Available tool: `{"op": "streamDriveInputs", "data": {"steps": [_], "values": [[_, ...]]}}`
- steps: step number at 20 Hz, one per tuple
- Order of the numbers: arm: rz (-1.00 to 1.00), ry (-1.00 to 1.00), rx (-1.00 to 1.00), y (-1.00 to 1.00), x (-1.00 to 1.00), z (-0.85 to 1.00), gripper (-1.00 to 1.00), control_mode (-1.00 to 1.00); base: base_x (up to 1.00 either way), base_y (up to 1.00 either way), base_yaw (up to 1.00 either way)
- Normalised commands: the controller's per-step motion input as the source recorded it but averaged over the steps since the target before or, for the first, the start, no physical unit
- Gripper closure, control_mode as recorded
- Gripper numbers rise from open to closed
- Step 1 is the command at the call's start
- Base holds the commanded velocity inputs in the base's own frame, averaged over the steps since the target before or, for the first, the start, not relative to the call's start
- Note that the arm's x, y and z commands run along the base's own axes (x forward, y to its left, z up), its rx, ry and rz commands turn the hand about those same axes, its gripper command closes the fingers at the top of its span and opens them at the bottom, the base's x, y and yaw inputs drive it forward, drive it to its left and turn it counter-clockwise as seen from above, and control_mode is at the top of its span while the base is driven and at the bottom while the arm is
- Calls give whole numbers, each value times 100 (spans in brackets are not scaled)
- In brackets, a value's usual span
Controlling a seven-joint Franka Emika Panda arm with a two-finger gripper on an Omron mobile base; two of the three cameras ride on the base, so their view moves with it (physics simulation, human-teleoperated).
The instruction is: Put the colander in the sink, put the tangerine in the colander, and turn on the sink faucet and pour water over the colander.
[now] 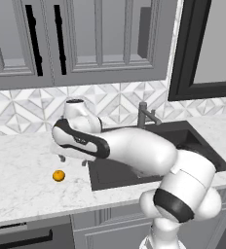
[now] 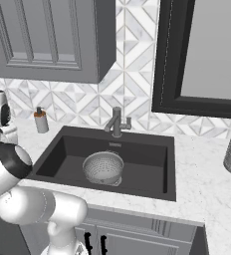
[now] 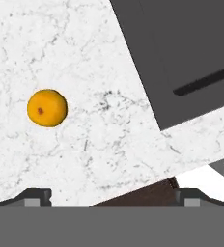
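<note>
Orange and round, the tangerine (image 1: 59,175) lies alone on white veined marble counter (image 1: 22,170), left of the sink (image 2: 62,149) and a little back from the counter's near edge, with bare stone all around it. From the hand view the fruit (image 3: 47,108) shows a small dark stem dimple and sits apart from the gripper (image 3: 112,197), whose two dark tips stand wide apart at the bottom of that view with nothing between them; the gripper is open. Beyond the counter's edge there, a dark cabinet front with a black bar handle is visible.

Silver-grey and perforated all over, the colander (image 2: 103,168) sits upright on the floor of the dark charcoal basin, near its middle and a little toward the near wall, apart from the walls on every side. The sink faucet (image 2: 116,122), dark grey metal with an upright post and short spout, rises from the far rim just behind it. A small brown-and-silver soap dispenser (image 2: 40,120) stands on the counter at the sink's far left corner.

Reaching left from the base, the white arm bends across the sink's left rim, its hand pointing down over the counter between the sink edge and the fruit. A diamond-patterned tile backsplash and grey panelled cabinets close the far side.
</note>
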Motion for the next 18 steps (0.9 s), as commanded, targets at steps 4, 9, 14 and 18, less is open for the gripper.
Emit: {"op": "streamDriveInputs", "data": {"steps": [4,9,14,18], "values": [[43,-3,-6,23,0,-18,-100,-100,0,0,0],[26,-12,-7,0,0,-31,-100,-100,0,0,0],[19,-16,-3,11,-1,-30,-100,-100,0,0,0],[13,-16,0,7,0,-24,-100,-100,0,0,0]]}}
